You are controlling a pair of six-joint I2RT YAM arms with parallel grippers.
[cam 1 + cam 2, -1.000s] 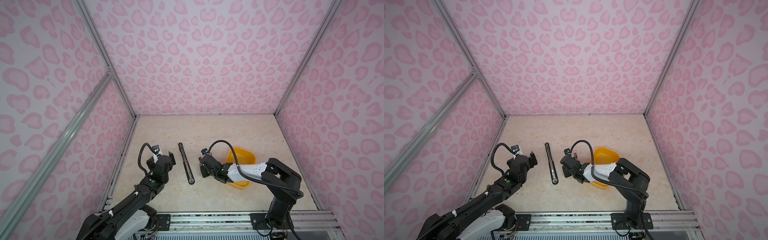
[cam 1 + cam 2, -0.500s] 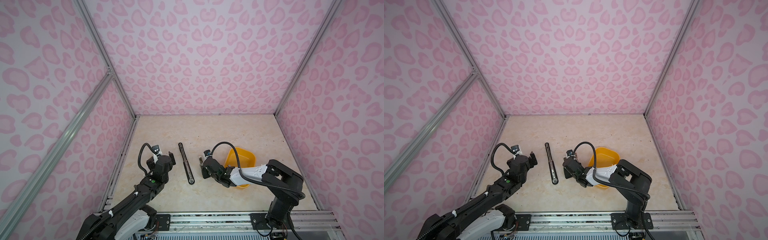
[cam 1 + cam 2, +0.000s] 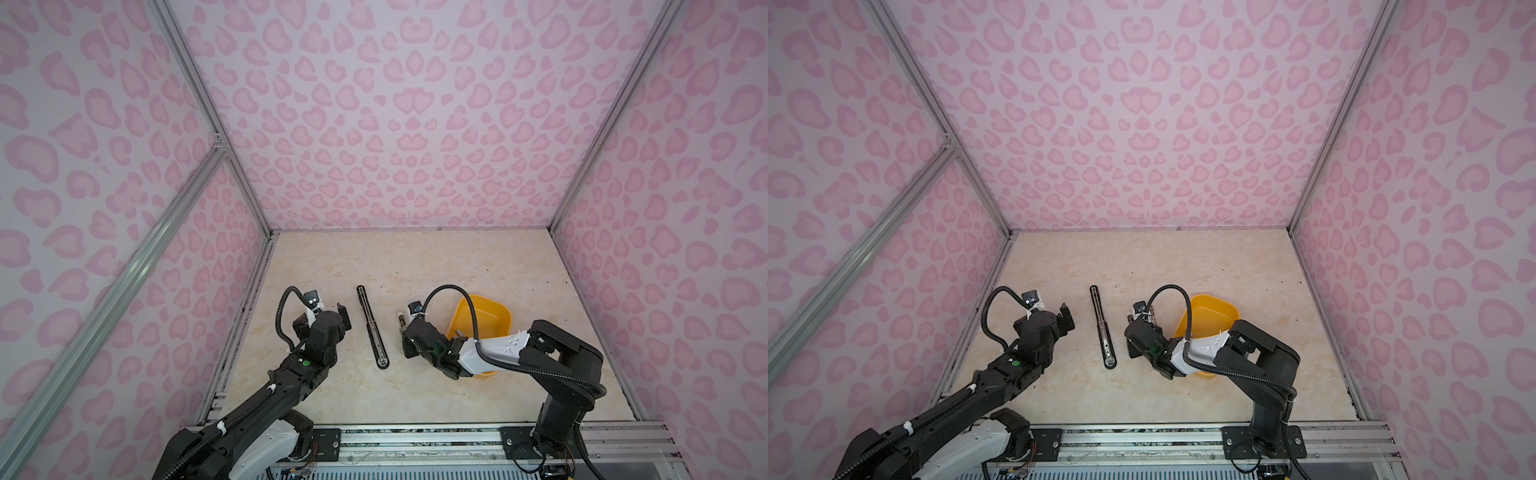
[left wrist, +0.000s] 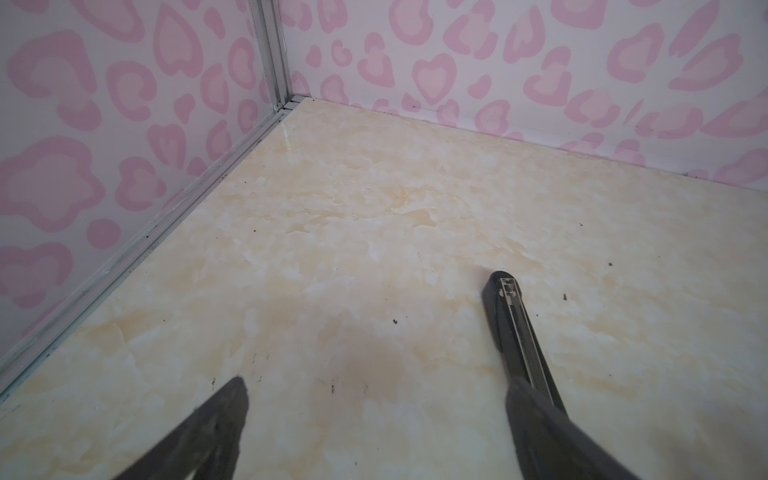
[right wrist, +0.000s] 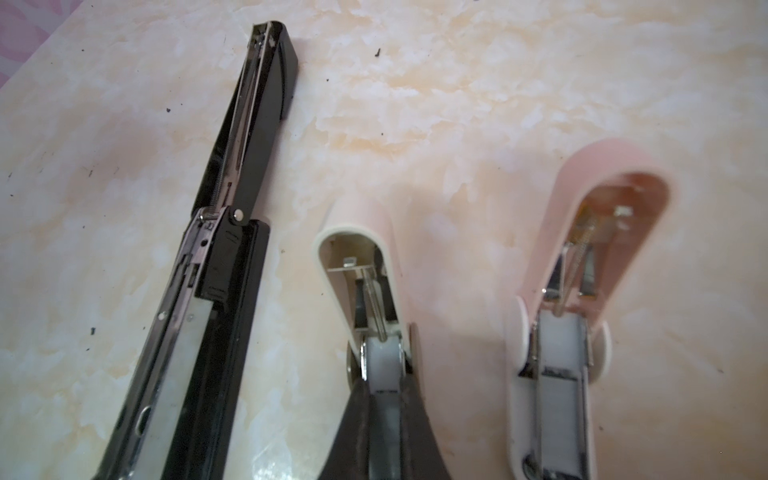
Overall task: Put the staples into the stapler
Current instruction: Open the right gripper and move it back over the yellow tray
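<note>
The left arm [image 3: 266, 395] reaches forward from the near edge on the left side, and the left tool [image 4: 376, 392] points away with its two fingers spread wide apart. The right arm [image 3: 565, 357] bends at the elbow and stretches toward the middle. The right tool [image 5: 384, 395] tilts downward, its fingers drawn almost together.

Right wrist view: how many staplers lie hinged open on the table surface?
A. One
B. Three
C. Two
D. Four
B: a long black stapler, a white stapler beside it and a pink stapler all lie opened flat, their metal trays showing.
</note>
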